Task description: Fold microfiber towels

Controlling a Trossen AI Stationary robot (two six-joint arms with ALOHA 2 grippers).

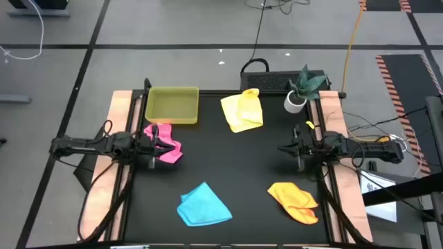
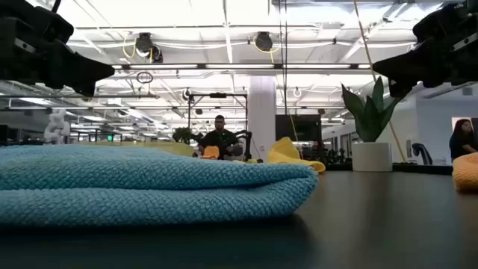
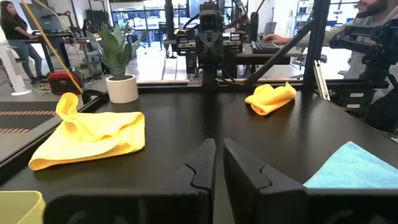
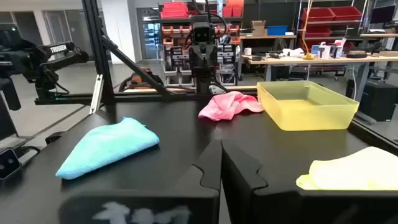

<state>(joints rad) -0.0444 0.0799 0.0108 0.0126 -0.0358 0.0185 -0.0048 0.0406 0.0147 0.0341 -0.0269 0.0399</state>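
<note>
High view: four towels lie apart on my bench, none flat – yellow beside the tray, pink under my left hand, blue and orange nearest; both hands closed, empty, right hand parked mid-edge, presumably awaiting a pick

Overhead cam angled down; low cam table-level; wrists face inward.

Looks like a big open robotics lab: workbenches loaded with gear, red storage bins, ceiling strip lights, people at desks.
</note>
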